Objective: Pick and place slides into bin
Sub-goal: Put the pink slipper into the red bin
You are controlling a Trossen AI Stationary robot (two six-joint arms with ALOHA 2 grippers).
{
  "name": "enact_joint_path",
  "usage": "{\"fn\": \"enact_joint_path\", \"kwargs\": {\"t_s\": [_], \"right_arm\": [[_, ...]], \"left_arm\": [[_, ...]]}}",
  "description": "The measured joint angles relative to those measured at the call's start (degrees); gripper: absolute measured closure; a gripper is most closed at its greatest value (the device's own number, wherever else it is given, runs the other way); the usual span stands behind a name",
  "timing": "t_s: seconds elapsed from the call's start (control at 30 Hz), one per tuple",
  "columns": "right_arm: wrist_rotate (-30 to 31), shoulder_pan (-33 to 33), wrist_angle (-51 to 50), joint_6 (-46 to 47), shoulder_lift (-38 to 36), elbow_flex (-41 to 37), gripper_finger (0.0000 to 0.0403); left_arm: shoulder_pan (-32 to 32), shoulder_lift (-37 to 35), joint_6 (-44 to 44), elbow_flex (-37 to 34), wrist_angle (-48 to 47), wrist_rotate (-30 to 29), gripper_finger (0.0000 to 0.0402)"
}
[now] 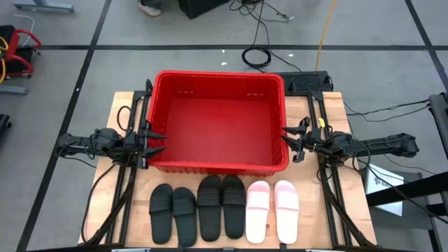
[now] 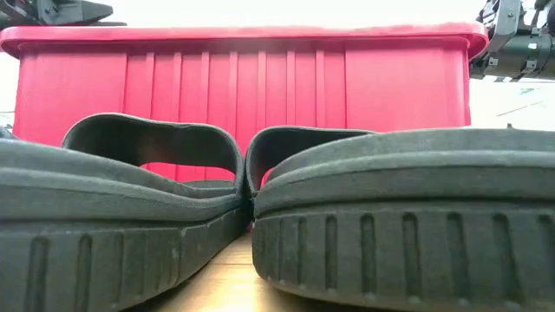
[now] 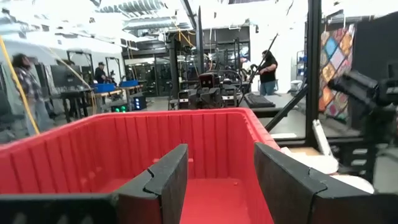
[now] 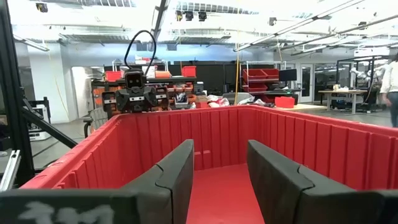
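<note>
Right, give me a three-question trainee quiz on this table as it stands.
1. True or false: the red bin already holds a slide.
2. How many slides lie in the row on the table, and in which colours?
3. Which is right? A: both grippers stand open at the bin's sides. B: the left gripper grips a pink slide. C: the right gripper is down among the black slides.

Key: 1 false, it is empty. 2 six: four black, two pink. 3 A.
</note>
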Motion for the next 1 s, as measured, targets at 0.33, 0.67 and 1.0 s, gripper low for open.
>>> {"fn": "enact_joint_path", "kwargs": {"t_s": [0.33, 0.67, 1.0], "right_arm": [[0.00, 0.00, 0.61, 4.34, 0.00, 0.01, 0.0264], [-4.31, -0.02, 2.19, 2.77, -0.02, 0.02, 0.0264], [-9.24, 0.11, 1.29, -1.46, -0.03, 3.36, 0.0264]], "left_arm": [[0.00, 0.00, -3.76, 0.00, 1.45, -3.49, 0.0213], [0.00, 0.00, -7.63, 0.00, 7.00, -8.15, 0.0213], [0.02, 0.09, -4.16, 0.00, 12.22, -8.71, 0.0213]]}}
